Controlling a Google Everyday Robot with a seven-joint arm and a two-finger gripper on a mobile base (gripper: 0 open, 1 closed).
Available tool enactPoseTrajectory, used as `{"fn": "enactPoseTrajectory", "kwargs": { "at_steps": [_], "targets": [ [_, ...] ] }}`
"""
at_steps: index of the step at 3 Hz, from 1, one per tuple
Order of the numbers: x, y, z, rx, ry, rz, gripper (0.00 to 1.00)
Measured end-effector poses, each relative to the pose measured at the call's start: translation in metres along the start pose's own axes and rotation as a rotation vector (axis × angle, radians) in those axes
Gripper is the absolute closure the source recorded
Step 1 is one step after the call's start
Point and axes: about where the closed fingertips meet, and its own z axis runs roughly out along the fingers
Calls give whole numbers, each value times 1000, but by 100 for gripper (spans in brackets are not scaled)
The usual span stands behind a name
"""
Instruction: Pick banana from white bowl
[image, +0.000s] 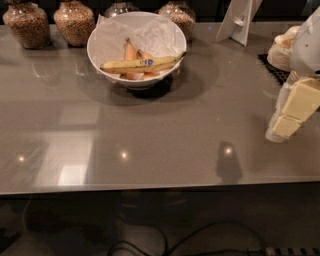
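Observation:
The banana (141, 63) lies across the white bowl (102, 50), long and yellow with a small blue sticker near its middle and its dark stem tip at the right rim. Shorter orange-tinted fruits (131, 51) lie behind it on the crumpled paper lining. The bowl stands at the back of the grey table (150, 130), left of centre. My gripper (289, 117) is at the right edge of the view, cream-coloured, hanging over the table far to the right of the bowl and a little nearer the front.
Several glass jars (74, 21) of brown grains stand along the back behind the bowl. A white stand (240, 20) is at the back right. A stack of cream bowls (280, 50) sits on a black mat (272, 67) at the far right.

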Motion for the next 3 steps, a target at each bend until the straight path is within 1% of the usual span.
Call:
{"fn": "enactPoseTrajectory", "kwargs": {
  "at_steps": [1,2,3],
  "targets": [
    [-45,-36,18,65,-150,-50,0],
    [-99,-75,35,111,-308,-104,0],
    [-161,-108,47,145,-437,-152,0]
  ]
}}
